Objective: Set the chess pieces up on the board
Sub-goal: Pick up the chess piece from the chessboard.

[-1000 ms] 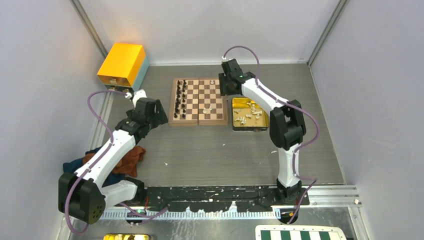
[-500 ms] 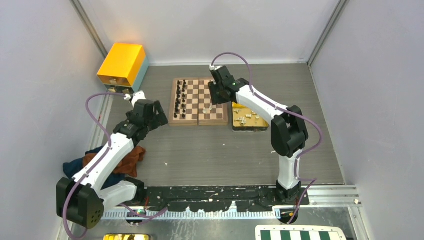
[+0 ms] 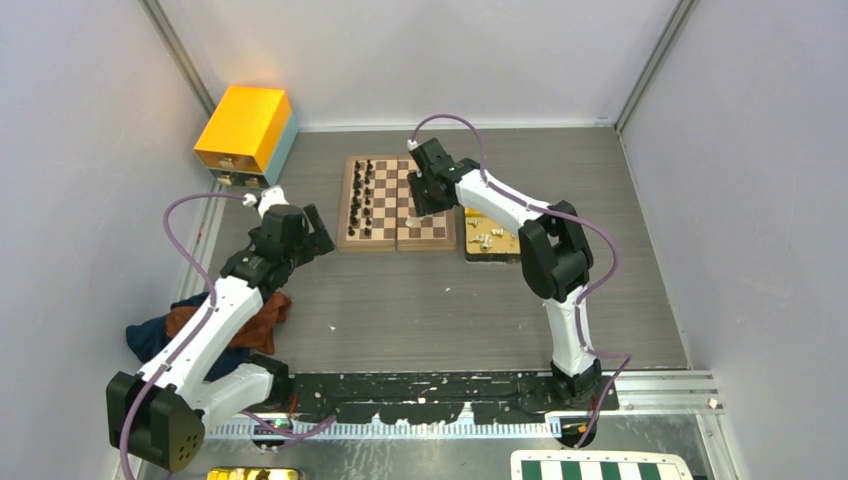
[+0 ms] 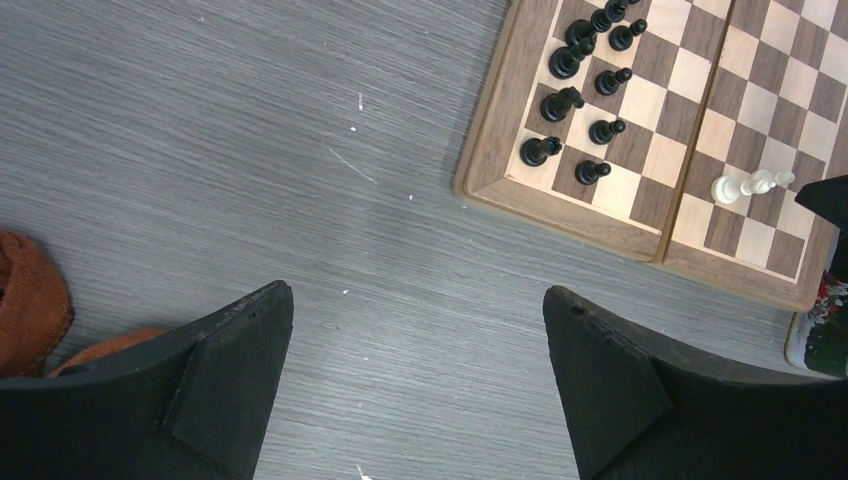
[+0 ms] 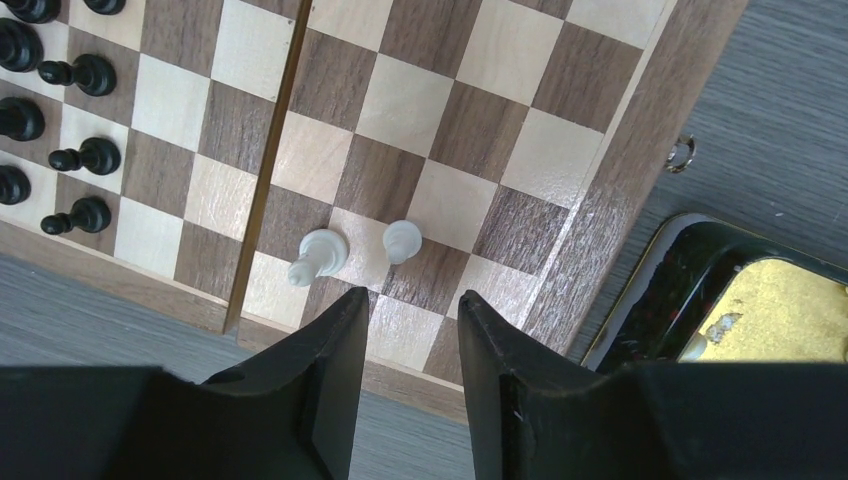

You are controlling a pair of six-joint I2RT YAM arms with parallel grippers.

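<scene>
**Step in hand.** The black chess pieces (image 4: 560, 102) stood in two files along the left edge of the small square wooden chessboard (image 5: 610, 190). That side was judged complete or nearly so. The cream-white side was barely begun. Besides at least one near the far edge, two cream-white pieces were on the squares, side by side near the centre seam close to the board's near edge. One (image 5: 402, 240) appeared upright, and the other (image 5: 320, 255) looked tilted, though the pictures did not settle whether it had fallen. More cream-white pieces lay in the shiny gold rectangular tray (image 5: 800, 310) just right of the board.

**End effectors.** The right gripper (image 5: 412, 305) hung over the board's near edge, just short of the two cream-white pieces. Its jaws were narrowly parted with nothing between them. The left gripper (image 4: 417, 292) hung over the grey wood-grain table (image 4: 200, 150) left of the board, spread wide and empty.

**Next move, as judged.** The right gripper would need to centre on one small piece, probably the nearer upright one, and pinch its narrow body without knocking its neighbour. It would then have to seat the piece on a square at the board's right edge.

**Materials and shapes.**
- The board was smooth varnished wood with dark and light squares, a raised brown frame and a small metal ring (image 5: 680, 153) on its side.
- The pieces were turned, round-based and slim-necked, so they were likely to topple easily.
- The gripper fingers were matte black wedges.
- The tray had a dark rim and a reflective floor.
</scene>
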